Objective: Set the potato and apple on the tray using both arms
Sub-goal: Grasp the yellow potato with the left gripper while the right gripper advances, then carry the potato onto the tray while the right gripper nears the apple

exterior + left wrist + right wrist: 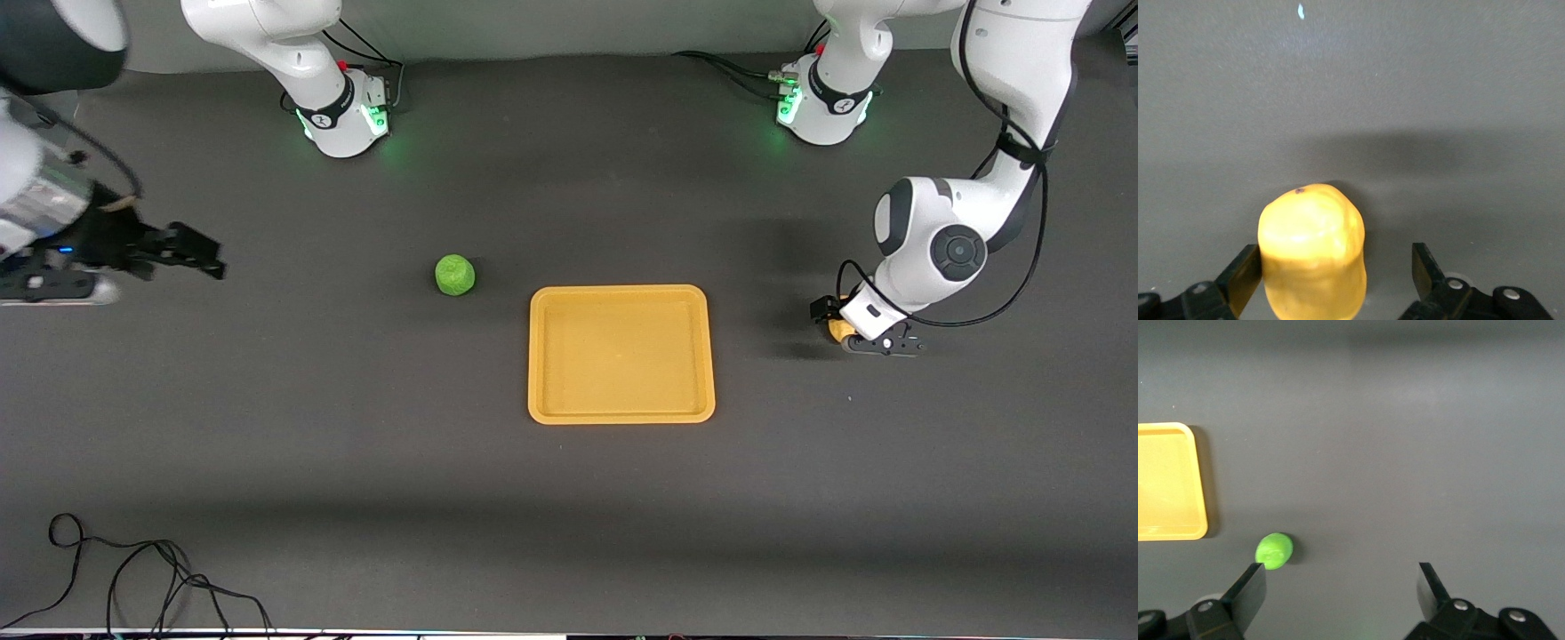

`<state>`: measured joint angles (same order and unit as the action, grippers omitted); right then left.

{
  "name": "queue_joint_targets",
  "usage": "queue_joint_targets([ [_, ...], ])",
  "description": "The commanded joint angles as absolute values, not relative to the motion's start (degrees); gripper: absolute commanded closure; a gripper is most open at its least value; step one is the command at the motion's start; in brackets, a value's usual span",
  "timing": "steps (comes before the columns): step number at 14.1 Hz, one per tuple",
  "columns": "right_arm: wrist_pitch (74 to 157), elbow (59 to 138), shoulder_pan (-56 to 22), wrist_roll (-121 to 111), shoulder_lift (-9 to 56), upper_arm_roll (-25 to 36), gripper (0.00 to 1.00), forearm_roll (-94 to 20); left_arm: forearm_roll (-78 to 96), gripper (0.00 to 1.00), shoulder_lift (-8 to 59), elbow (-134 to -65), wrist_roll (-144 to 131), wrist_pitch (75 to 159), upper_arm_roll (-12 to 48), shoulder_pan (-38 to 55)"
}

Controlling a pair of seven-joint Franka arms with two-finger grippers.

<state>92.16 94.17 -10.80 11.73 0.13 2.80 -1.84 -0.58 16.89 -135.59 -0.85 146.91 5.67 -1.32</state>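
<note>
The yellow-tan potato (836,332) lies on the dark table toward the left arm's end, beside the tray. My left gripper (853,329) is down around it, open. In the left wrist view the potato (1313,250) sits between the fingers, against one finger (1245,270), with a gap to the other. The green apple (454,275) lies beside the tray's corner toward the right arm's end. The yellow-orange tray (533,356) is empty. My right gripper (200,253) hangs open and empty, high over the right arm's end. Its wrist view shows the apple (1274,551) and the tray (1201,480).
The two arm bases (347,116) (822,107) stand along the table's edge farthest from the front camera. A loose black cable (133,569) lies at the corner nearest the camera, at the right arm's end.
</note>
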Motion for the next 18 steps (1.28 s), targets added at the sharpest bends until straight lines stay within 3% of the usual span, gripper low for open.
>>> queue_joint_targets([
  [1,92.81,99.73,-17.38,20.89,-4.12,3.16,0.0,-1.32,-1.32,0.02,18.54,-135.09,-1.14,147.57,5.45,-0.53],
  [2,93.86,101.84,-20.45,24.92,-5.52,3.16,0.0,-1.41,-1.32,0.07,18.63,-135.09,-1.23,147.57,5.45,-0.53],
  [5,98.42,111.14,-28.62,33.64,-10.97,3.16,0.0,-1.32,-1.32,0.52,16.27,-134.91,-2.19,147.22,5.54,-0.53],
  [7,100.8,118.09,-33.46,37.77,-15.19,3.16,0.0,-1.14,-0.44,0.63,14.68,-133.52,-8.3,147.39,6.32,0.87],
  [12,102.56,123.29,-37.35,41.22,-18.01,3.08,0.0,-0.62,-0.44,0.63,17.04,-125.17,-28.79,144.16,7.29,12.11],
  [18,113.27,132.17,-37.35,41.22,-17.32,3.16,0.0,-0.44,-0.44,0.63,26.52,-110.06,-40.95,134.56,7.47,21.96],
])
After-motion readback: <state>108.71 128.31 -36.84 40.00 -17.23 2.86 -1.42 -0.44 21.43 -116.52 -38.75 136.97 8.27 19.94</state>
